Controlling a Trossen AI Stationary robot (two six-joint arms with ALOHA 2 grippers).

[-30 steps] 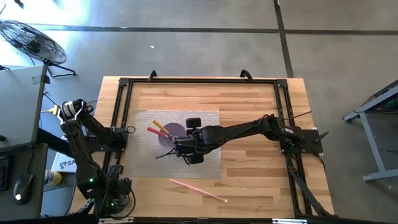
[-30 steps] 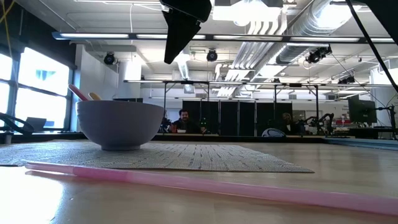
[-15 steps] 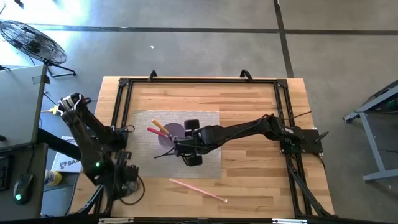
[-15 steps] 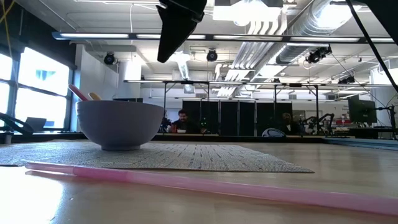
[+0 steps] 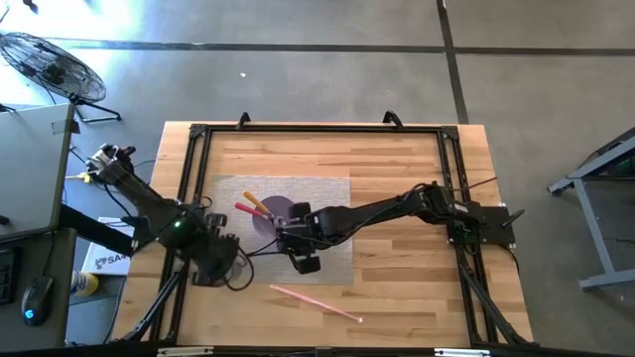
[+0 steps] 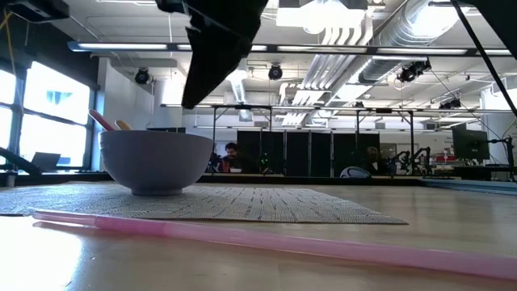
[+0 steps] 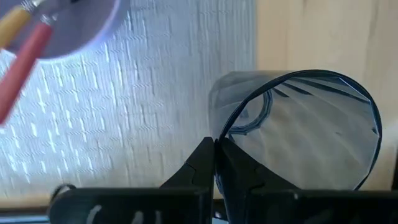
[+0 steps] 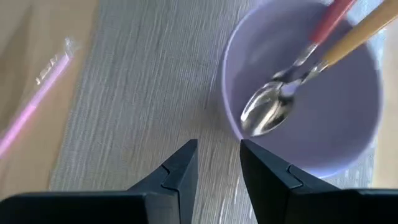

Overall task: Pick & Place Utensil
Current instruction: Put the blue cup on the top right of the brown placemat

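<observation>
Two utensils placed, one pink straw left on the tabletop.

I see two utensils [image 8: 292,81] in the bowl [image 5: 274,214] mid-mat; the straw [image 5: 316,302] lies near the front edge. Right gripper [image 8: 217,163] jaws are spread beside the bowl; left gripper [image 7: 215,163] jaws pinch a clear cup [image 7: 311,134].

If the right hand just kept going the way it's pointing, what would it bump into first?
Probably the rim of the purple bowl, just ahead of the right hand. The woven mat lies underneath; depth is hard to judge.
</observation>
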